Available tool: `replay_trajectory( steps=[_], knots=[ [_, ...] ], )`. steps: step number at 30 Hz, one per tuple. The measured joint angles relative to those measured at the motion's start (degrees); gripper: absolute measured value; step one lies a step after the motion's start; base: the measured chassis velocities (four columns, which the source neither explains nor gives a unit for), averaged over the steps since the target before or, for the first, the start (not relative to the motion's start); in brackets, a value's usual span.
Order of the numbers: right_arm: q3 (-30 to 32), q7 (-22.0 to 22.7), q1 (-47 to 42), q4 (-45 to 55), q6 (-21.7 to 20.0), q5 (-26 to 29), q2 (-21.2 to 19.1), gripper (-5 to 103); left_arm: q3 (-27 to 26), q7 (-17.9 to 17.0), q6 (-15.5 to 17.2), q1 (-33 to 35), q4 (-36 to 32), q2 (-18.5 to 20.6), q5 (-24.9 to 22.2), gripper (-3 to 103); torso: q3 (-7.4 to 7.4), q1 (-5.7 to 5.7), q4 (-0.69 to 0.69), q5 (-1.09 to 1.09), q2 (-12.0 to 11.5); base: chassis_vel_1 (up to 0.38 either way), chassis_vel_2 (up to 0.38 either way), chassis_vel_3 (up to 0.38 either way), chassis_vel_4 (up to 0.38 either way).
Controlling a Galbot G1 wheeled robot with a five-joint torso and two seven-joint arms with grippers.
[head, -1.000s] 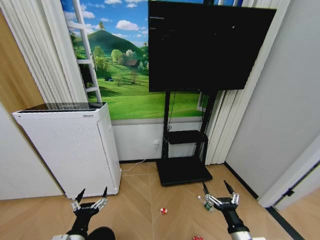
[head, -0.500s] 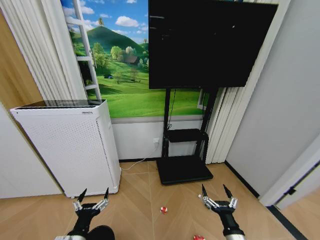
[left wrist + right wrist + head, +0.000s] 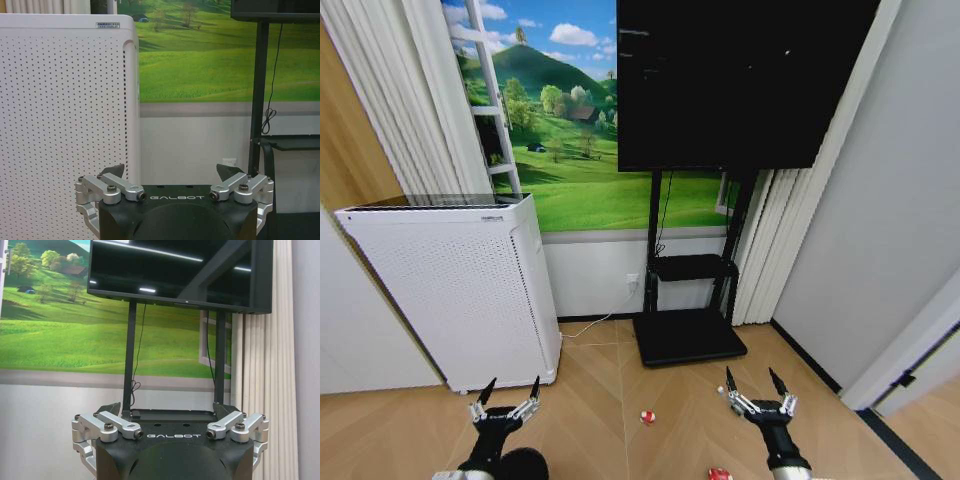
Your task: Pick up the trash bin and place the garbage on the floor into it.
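My view has tipped slightly upward since a second ago, so the green-labelled bottle has dropped partly out of sight behind my right gripper, whose jaws are spread and empty. My left gripper hangs equally open near the white air purifier. One red-and-white can lies between them, another nearer; the trash bin sits below my left arm, still ungrasped

Litter set on the floor between two raised hands

The air purifier is placed left by the wall, the screen stand right of it; one can lies before the stand, another nearer, with left hand and right hand flanking them
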Motion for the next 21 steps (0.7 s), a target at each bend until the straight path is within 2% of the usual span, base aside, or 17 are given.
replay_trajectory(
  steps=[15,21],
  knots=[
    [0.16,-1.08,-0.09,0.07,0.28,0.09,-0.04,100,0.06,-0.03,0.16,0.48,-0.36,-0.19,0.16,100,-2.3,-1.75,0.0,0.0,-4.03,0.0,0.0,0.0,0.0],
    [0.31,-1.14,0.13,-0.18,0.29,0.33,-0.85,100,0.18,-0.03,0.53,0.51,-0.5,-0.11,0.28,100,-2.73,-2.08,0.0,0.0,-4.78,0.0,0.0,0.0,0.0]
  ],
)
